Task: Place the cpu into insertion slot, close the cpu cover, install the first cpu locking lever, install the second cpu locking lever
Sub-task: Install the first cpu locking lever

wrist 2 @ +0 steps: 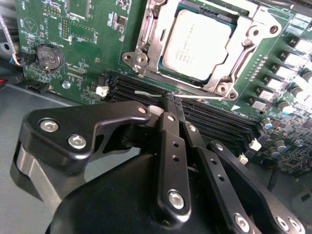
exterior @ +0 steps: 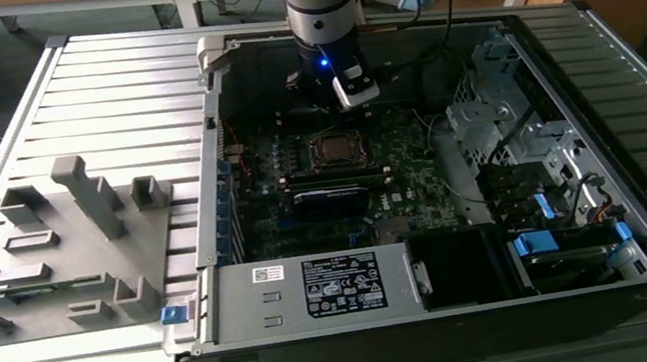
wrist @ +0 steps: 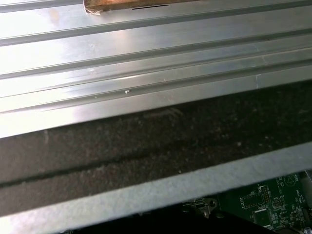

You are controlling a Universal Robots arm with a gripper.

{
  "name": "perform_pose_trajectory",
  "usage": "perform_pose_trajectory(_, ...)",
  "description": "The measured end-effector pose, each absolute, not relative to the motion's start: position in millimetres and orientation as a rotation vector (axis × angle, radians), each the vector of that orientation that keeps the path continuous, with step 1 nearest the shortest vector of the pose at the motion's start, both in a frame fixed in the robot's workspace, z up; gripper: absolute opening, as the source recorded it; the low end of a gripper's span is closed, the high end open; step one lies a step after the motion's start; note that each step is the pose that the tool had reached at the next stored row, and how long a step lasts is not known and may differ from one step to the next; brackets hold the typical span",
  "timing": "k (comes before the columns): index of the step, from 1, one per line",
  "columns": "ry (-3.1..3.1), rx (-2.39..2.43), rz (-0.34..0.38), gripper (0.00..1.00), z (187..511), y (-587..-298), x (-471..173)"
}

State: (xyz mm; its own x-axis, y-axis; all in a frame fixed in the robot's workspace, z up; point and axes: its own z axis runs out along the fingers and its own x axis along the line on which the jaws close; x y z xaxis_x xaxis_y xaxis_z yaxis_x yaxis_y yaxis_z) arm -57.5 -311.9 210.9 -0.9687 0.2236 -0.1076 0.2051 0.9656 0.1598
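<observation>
The cpu [wrist 2: 200, 41], a silvery square chip, lies flat in the insertion slot [exterior: 332, 148] on the dark green board. The cpu cover [wrist 2: 146, 46], a silvery frame with a square window, lies down around it. A thin silvery locking lever [wrist 2: 204, 97] runs along the socket's edge next to the memory slots. My gripper [wrist 2: 170, 99] is shut, and its black fingertips sit right at this lever rod; I cannot tell whether they touch it. In the exterior view the gripper [exterior: 350, 94] hangs inside the open case, just behind the socket.
Long black memory slots [wrist 2: 219, 122] run beside the socket, and a coin battery [wrist 2: 48, 56] sits on the board. A grey fixture block [exterior: 73, 249] stands on the ribbed table at the exterior view's left. The power supply [exterior: 312, 289] and the drive cage [exterior: 514, 120] crowd the case.
</observation>
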Motion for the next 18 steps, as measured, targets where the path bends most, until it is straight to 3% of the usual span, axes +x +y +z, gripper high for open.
perform_pose_trajectory(18,2.966,0.322,0.225,0.11,209.5,-311.9,-59.3)
